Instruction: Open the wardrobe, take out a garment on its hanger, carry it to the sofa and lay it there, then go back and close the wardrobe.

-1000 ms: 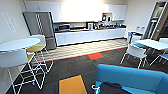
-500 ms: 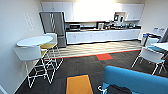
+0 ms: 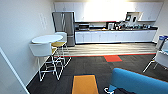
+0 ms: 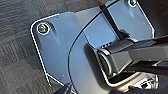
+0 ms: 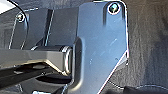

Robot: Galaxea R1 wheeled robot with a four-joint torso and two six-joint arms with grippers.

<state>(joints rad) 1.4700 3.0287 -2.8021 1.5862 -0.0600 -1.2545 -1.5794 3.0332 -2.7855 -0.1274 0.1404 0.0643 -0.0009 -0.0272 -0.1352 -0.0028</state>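
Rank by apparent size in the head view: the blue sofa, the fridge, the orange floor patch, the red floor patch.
1. blue sofa, though it sits nearest the camera
2. fridge
3. orange floor patch, also near
4. red floor patch

Open carpet [image 3: 92,66] is stretching ahead toward the kitchen counter [image 3: 115,36], leaving a wide passage down the middle. On the left, a round table [image 3: 47,39] with stools [image 3: 42,50] is crowding the wall. The sofa [image 3: 140,81] is blocking the near right, and a white chair [image 3: 160,60] is standing beyond it.
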